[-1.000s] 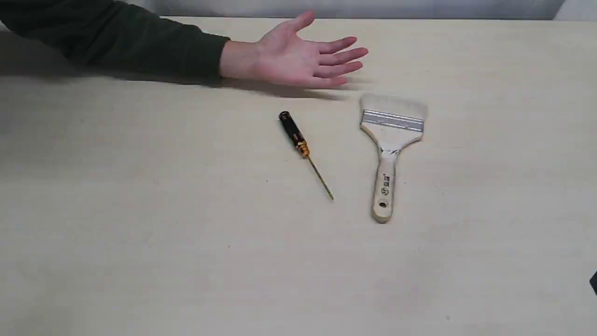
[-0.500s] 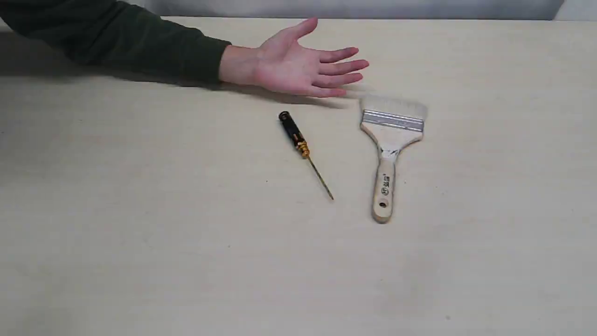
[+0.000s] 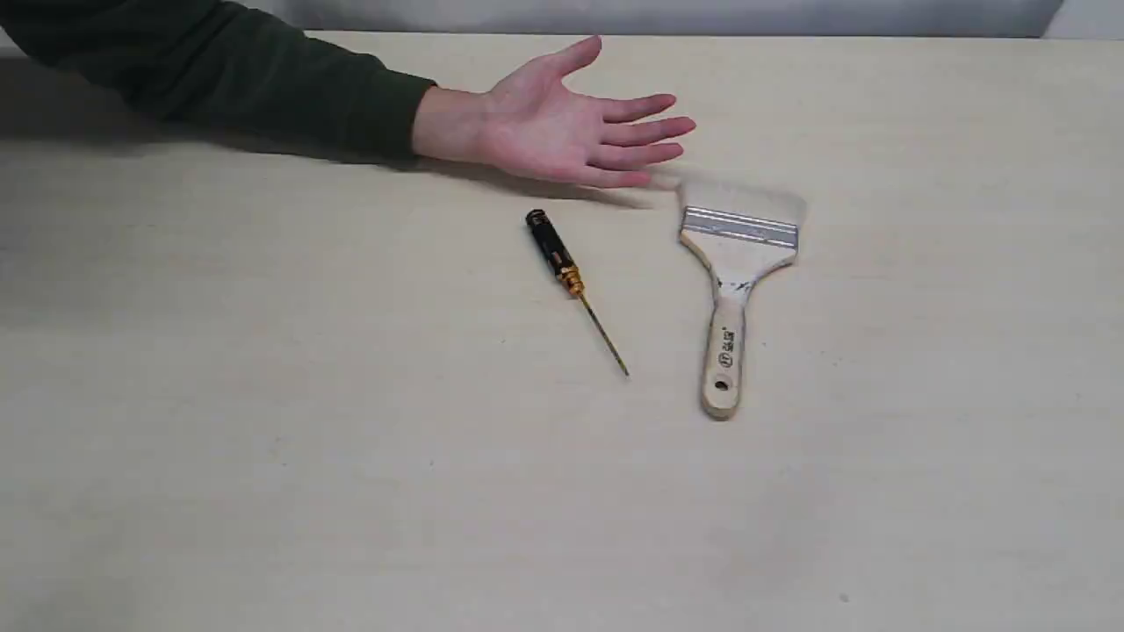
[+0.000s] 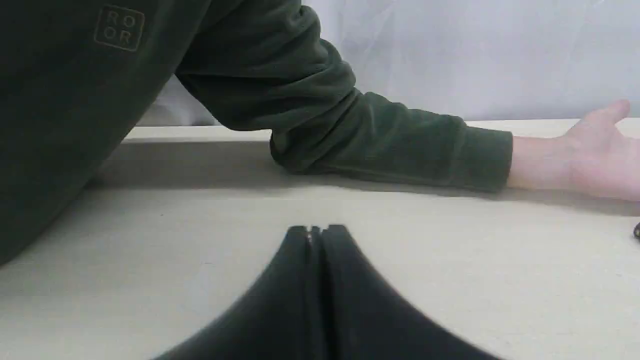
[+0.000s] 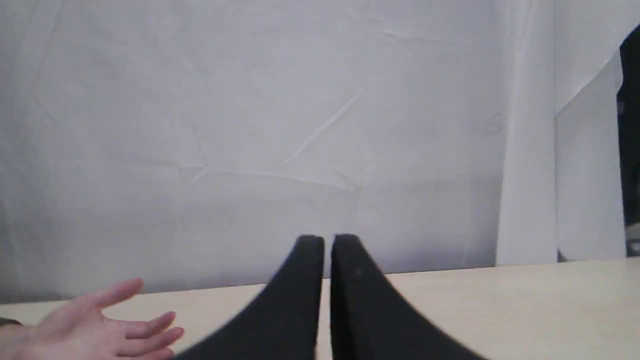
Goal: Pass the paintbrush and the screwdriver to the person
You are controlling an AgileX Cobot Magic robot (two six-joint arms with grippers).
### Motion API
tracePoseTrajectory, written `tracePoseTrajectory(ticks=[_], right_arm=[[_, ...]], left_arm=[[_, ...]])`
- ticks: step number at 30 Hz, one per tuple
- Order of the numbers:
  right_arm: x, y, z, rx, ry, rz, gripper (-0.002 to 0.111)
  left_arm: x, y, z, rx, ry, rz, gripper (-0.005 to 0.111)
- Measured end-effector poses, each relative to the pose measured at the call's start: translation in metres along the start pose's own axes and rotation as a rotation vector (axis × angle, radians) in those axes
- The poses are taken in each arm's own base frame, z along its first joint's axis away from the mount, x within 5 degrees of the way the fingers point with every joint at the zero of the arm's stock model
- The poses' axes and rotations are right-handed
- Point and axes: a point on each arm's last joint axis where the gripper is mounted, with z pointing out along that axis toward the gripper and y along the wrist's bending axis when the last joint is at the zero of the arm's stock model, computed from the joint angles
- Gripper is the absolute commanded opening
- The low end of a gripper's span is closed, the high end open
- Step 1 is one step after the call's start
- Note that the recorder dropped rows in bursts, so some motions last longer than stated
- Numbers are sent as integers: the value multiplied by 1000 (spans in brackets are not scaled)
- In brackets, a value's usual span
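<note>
The paintbrush [image 3: 736,281] lies flat right of the table's middle, pale bristles toward the back, wooden handle toward the front. Left of it lies the screwdriver [image 3: 562,266], black handle to the back, thin shaft pointing front-right. The person's open hand [image 3: 562,127] rests palm up behind both, fingertips near the bristles, on a dark green sleeve [image 3: 219,75]. Neither gripper shows in the exterior view. My left gripper [image 4: 316,230] is shut and empty, low over the table facing the sleeve [image 4: 350,130]. My right gripper [image 5: 326,241] is shut, nothing in it, with the hand [image 5: 100,325] off to one side.
The light wooden table [image 3: 351,483] spreads wide around the tools. A white cloth backdrop [image 5: 250,125] hangs behind the far edge. The person's torso [image 4: 60,100] fills one side of the left wrist view.
The person's hand has sunk and shifted slightly toward the brush's bristles. A dark part at the right edge of the exterior view is gone from sight.
</note>
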Motion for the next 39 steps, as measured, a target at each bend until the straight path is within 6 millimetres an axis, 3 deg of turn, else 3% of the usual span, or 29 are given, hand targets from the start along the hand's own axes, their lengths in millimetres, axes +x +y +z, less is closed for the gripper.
tracePoseTrajectory(ticks=[8, 12, 16, 21, 27, 30, 34, 39], right_arm=[[-8, 0, 0, -10, -82, 259, 4], [-13, 1, -1, -17, -102, 309, 4], [-44, 5, 1, -31, -136, 291, 4], [-80, 10, 20, -21, -88, 281, 4], [-100, 20, 69, -58, 61, 205, 4], [-100, 38, 102, -148, 180, 150, 4], [-89, 71, 148, -250, 376, 37, 4], [-49, 105, 210, -252, 682, -118, 4]], left_arm=[[0, 0, 0, 0, 0, 0, 0], [0, 0, 0, 0, 0, 0, 0], [0, 0, 0, 0, 0, 0, 0], [0, 0, 0, 0, 0, 0, 0], [0, 0, 0, 0, 0, 0, 0], [0, 0, 0, 0, 0, 0, 0], [0, 0, 0, 0, 0, 0, 0], [0, 0, 0, 0, 0, 0, 0]])
